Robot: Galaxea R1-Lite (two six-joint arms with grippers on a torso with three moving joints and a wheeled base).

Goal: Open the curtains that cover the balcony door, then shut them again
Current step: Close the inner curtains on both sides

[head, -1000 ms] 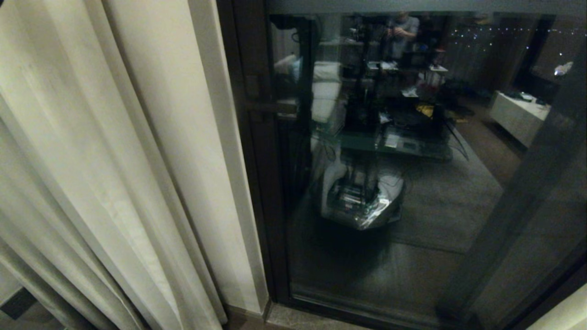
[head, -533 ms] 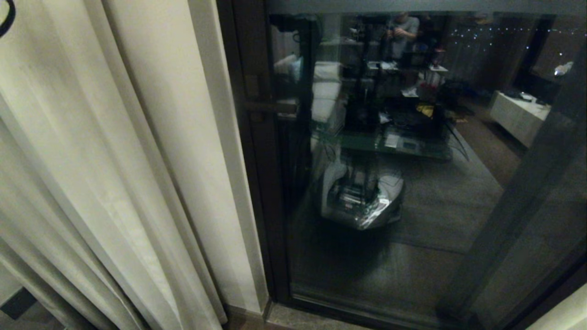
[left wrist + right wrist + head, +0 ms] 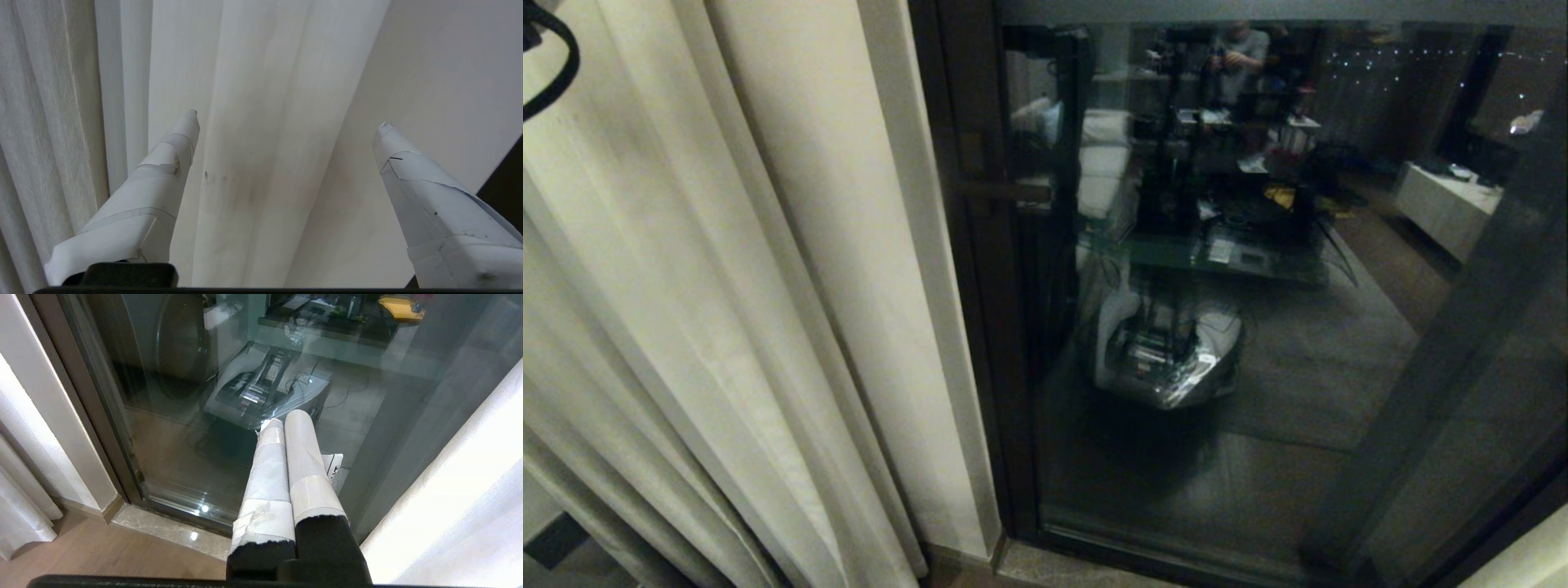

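The curtains hang gathered at the left side of the balcony door, with a second panel drawn off to the right, so the wide glass pane between them stands uncovered. The left panel's inner hemmed edge runs down with a strip of pale wall between it and the door's dark frame and reaches the floor near the pale stone sill. A dark lever handle sits on the frame at the upper part of the door. The glass mirrors the room behind: the robot's own base, a low table, a rug and a person standing far back.

The curtains are cream, slightly sheer, woven, with deep vertical pleats; the fold in front of the left gripper shows a faint grey smudge and a short row of stitch marks.

The left gripper is spread wide, its two white-taped fingers pointing at the pleats with nothing between them; whether the tips touch the cloth cannot be told. In the head view only a black cable loop of that arm shows at the top left corner.

The right gripper hangs low before the glass, between the two panels, its taped fingers pressed together and empty, above the wooden floor beside the sill.
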